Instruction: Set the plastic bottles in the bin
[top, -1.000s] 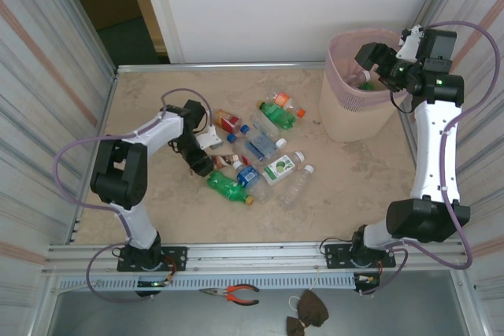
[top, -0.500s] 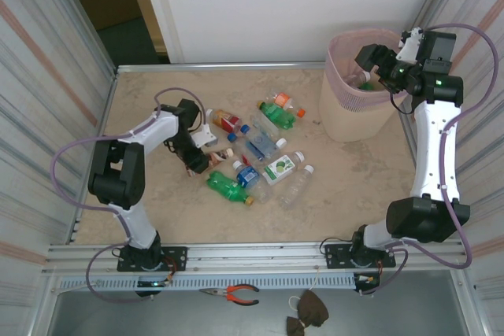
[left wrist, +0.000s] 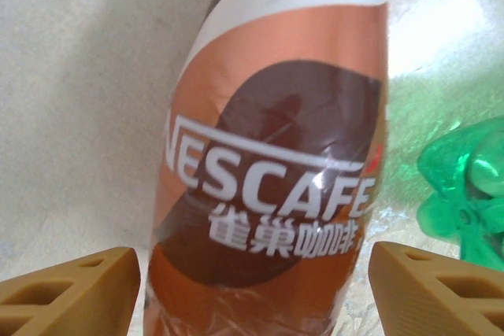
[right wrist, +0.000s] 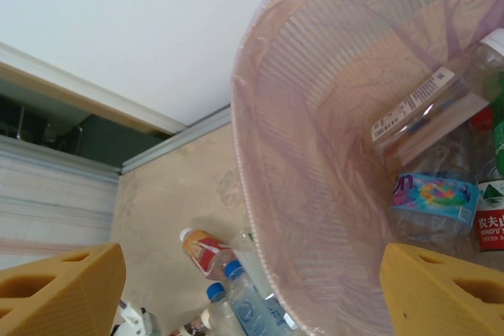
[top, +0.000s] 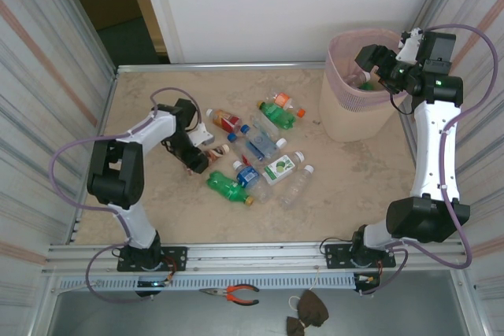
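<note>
The left gripper [left wrist: 252,261] has its two tan fingers standing apart. Between them I see a plastic bottle with a brown and orange coffee label [left wrist: 276,179]. There is a thin gap on each side, so the fingers do not clamp it. The bottle lies on the beige marbled table [top: 142,202]. Just to the right of it in the left wrist view is the ribbed bottom of a green plastic bottle [left wrist: 465,194].

From the top camera, the other loose bottles lie in a group in the middle of the table, just beside this gripper:
- a green bottle with an orange cap [top: 227,186]
- a clear bottle with a white cap [top: 296,186]
- a clear bottle with a green and white label [top: 279,168]
- a clear bottle with a blue label [top: 260,145]
- a second green bottle [top: 279,114]
- a small bottle with a red label [top: 230,122]

The right gripper [right wrist: 250,257] is also spread wide and there is nothing between its fingers. It hangs at the rim of the tall pale pink plastic bin with a slotted upper band [top: 350,116], which stands at the far right of the table, close to the nearest bottles. Looking down from the right wrist, I see bottles lying at the bottom of the bin. One is a clear bottle with a many-coloured label [right wrist: 437,194] and beside it is a bottle with a red label [right wrist: 490,230].
</note>
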Motion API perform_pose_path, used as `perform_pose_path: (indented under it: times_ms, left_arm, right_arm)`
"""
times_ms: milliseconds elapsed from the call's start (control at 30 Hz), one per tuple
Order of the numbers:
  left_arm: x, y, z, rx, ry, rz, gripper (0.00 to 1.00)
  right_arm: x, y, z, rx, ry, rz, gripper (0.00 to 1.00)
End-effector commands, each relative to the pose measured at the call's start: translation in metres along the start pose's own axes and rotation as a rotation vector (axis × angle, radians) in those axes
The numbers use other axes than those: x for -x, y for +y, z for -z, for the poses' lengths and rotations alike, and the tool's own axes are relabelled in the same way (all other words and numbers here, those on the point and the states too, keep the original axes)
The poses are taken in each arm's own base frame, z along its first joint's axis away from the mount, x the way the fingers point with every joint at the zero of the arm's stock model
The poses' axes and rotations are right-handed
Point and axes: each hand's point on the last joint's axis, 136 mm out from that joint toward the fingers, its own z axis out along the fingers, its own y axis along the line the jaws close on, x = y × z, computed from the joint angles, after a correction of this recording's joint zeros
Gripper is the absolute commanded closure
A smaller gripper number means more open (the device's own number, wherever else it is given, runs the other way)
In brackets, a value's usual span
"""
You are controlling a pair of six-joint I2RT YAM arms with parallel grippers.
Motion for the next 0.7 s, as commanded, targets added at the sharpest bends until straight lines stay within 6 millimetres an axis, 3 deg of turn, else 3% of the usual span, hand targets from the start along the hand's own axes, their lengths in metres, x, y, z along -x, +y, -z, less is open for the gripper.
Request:
perform_pose_path:
  times_ms: [0, 367, 667]
  left_arm:
    - [-0.009, -0.014, -0.013, -0.052, 0.072, -0.012, 0.24]
    - [-0.013, -0.017, -0.023, -0.058, 0.125, -0.019, 0.3]
    - [-0.009, -0.018, -0.01, -0.037, 0.077, -0.015, 0.4]
  right_arm:
    - [0.0, 0.006, 0.01, 0.024, -0.017, -0.001, 0.17]
    - [-0.002, 0.006, 0.01, 0.026, -0.019, -0.005, 0.17]
    - [-0.003, 0.009, 0.014, 0.031, -0.025, -0.001, 0.17]
